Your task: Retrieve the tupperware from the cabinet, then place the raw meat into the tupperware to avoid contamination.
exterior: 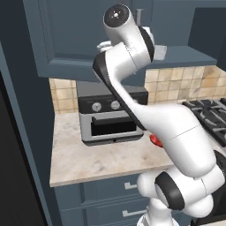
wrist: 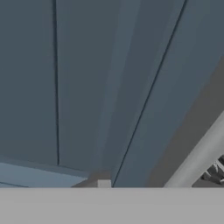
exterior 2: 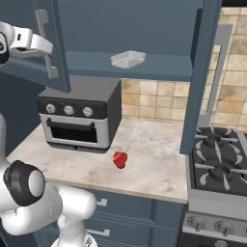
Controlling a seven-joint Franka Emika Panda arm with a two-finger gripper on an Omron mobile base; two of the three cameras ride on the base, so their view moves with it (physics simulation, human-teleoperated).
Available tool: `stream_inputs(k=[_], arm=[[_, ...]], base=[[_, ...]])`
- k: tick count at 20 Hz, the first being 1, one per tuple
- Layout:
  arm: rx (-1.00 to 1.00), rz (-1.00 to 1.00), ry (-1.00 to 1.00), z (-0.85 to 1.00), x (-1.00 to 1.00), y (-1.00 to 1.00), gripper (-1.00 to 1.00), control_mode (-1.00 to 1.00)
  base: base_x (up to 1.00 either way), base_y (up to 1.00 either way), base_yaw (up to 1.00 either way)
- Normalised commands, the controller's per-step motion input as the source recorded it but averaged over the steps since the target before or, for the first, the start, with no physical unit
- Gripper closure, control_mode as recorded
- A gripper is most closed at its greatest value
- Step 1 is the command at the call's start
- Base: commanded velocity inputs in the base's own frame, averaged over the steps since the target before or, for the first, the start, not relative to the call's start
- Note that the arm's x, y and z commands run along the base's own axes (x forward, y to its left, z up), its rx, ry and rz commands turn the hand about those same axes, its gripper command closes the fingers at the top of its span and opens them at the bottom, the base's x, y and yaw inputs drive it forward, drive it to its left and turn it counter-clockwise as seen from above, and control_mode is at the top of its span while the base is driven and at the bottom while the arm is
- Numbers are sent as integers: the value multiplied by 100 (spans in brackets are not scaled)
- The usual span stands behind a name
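Cabinet (exterior 2: 120, 29): both doors swung open, shelf exposed.
Tupperware (exterior 2: 128, 59): on the cabinet shelf, at 12 o'clock from the raw meat.
Raw meat (exterior 2: 120, 159): on the counter (exterior 2: 154, 164), at 4 o'clock from the toaster oven (exterior 2: 79, 113).
Gripper (exterior 2: 41, 46): beside the left door's handle; cannot tell whether its fingers are parted or closed.

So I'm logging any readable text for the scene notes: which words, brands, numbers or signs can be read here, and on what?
None can be read.
Toaster oven: three plain knobs, no legible markings.
Stove: front knobs unmarked.
Cabinet, tupperware, raw meat: no labels.
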Motion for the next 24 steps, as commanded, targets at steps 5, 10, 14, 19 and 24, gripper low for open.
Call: stream_inputs(k=[5, 10, 14, 19, 24], arm=[[-2, -11, 0, 0, -26, 23, -100, -100], [0, -11, 0, 1, -51, -3, -100, -100], [0, -10, 0, 11, -50, -4, -100, -100], [2, -6, -4, 23, -61, -10, -100, -100], [27, 0, -13, 31, -61, -55, -100, -100]], base=[[0, 0, 0], [0, 0, 0], [0, 0, 0], [0, 0, 0], [0, 0, 0]])
